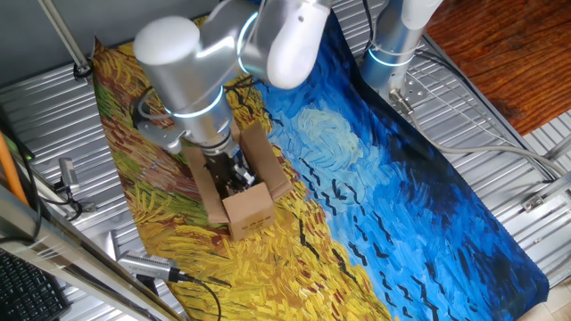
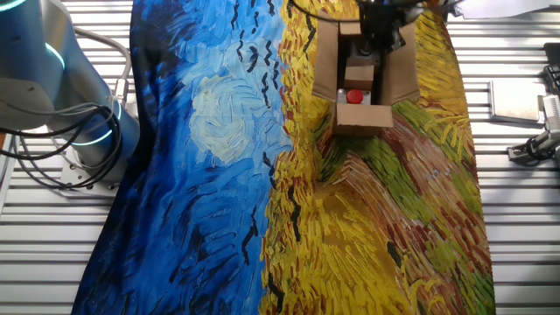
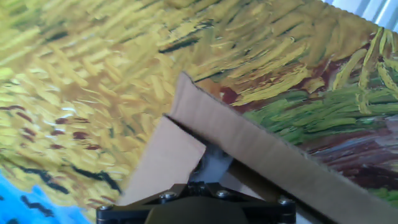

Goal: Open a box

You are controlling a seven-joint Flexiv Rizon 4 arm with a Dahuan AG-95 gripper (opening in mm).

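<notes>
The brown cardboard box (image 1: 251,210) lies on the yellow part of the painted cloth with its long side flaps spread outwards. In the other fixed view the box (image 2: 364,116) shows a beige unit with a red button (image 2: 354,96) inside. My gripper (image 1: 234,177) reaches down into the open top between the side flaps; it also shows at the far end of the box in the other fixed view (image 2: 376,39). In the hand view a flap edge (image 3: 249,134) runs diagonally just past my gripper (image 3: 200,181), whose fingers look closed together and empty.
The painted blue and yellow cloth (image 1: 384,178) covers the table. A second arm's base (image 1: 393,40) stands at the cloth's edge, also seen in the other fixed view (image 2: 52,83). A keyboard (image 1: 27,285) and a metal tool (image 1: 147,265) lie off the cloth.
</notes>
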